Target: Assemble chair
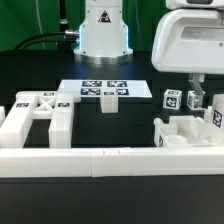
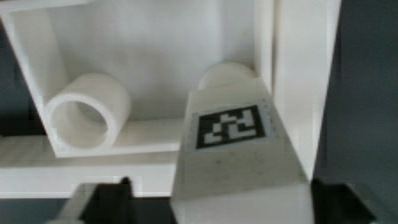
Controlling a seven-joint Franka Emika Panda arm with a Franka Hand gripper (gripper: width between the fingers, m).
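Note:
In the wrist view a white square leg (image 2: pixel 231 160) with a black-and-white tag runs away between my gripper (image 2: pixel 228 205). The left dark finger does not yet touch its side, and the jaws are still closing on it. Behind the leg are a flat white panel (image 2: pixel 143 50) and a rounded white piece (image 2: pixel 80 115). In the exterior view my gripper (image 1: pixel 197 103) reaches down over the group of white chair parts (image 1: pixel 185 132) on that view's right, between two tagged pieces (image 1: pixel 172 100) (image 1: pixel 215 118). The leg itself is partly cut off there by the picture's right edge.
A white frame part with crossed bars (image 1: pixel 35 112) lies at the exterior view's left. The marker board (image 1: pixel 100 90) lies in the middle in front of the robot base, a small white block (image 1: pixel 108 102) by it. A long low white wall (image 1: pixel 110 158) runs along the front.

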